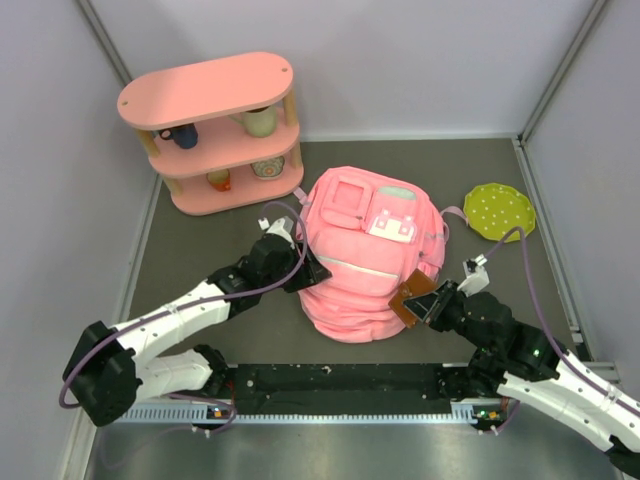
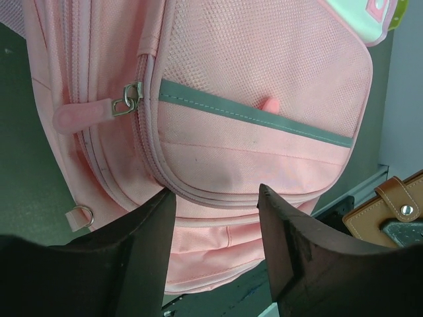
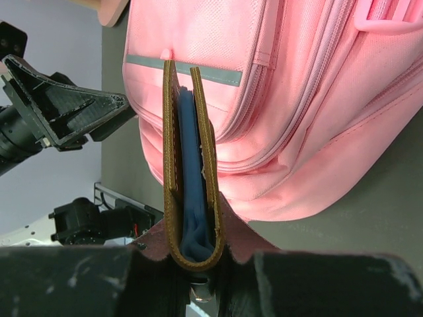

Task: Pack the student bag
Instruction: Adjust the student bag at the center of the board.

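Observation:
The student bag (image 1: 368, 255) is a soft pink backpack lying in the middle of the table, its front pocket with a grey strip (image 2: 264, 119) facing my left wrist camera. My left gripper (image 1: 306, 268) is at the bag's left side, jaws open around nothing, just short of the pocket's lower seam (image 2: 215, 198). A zipper pull (image 2: 122, 104) hangs on the bag up and to the left. My right gripper (image 3: 195, 247) is shut on a folded brown wallet (image 3: 188, 165) with a blue lining. The wallet (image 1: 413, 299) is held edge-on in the air over the bag's front right side.
A pink oval three-tier shelf (image 1: 210, 95) with cups on its lower tiers stands at the back left. A green dotted plate (image 1: 498, 210) lies to the right of the bag. A black rail (image 1: 340, 385) runs along the near edge between the arm bases.

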